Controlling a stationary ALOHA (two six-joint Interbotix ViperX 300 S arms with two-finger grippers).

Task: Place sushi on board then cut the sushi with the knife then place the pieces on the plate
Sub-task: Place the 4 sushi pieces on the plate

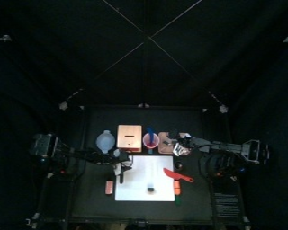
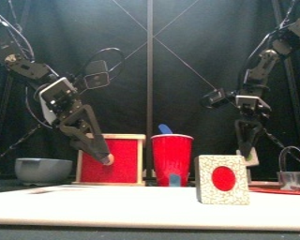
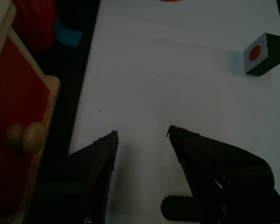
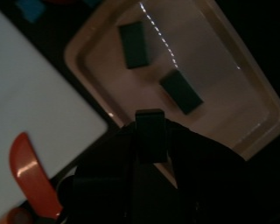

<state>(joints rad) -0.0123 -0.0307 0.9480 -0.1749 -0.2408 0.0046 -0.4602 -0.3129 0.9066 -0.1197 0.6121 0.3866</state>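
Observation:
One sushi piece [image 2: 223, 179], white-sided with a red centre, stands on the white cutting board [image 3: 178, 79] and also shows in the left wrist view [image 3: 262, 52]. My left gripper [image 3: 140, 136] hangs open over the board, apart from that piece, with nothing between its fingers. My right gripper [image 4: 150, 131] is over the pink tray [image 4: 219, 61], shut on a dark green sushi piece [image 4: 150, 115]. Two more dark pieces [image 4: 136, 44] [image 4: 181, 90] lie flat in the tray. A red knife [image 4: 31, 171] lies on the board near the tray.
Behind the board stand the wooden box with its red drawer [image 2: 112, 159], a red cup [image 2: 172, 159] holding a blue knife [image 2: 167, 129], and a blue-grey bowl [image 2: 42, 170] at the left. A metal cutter [image 2: 294, 173] sits at the far right.

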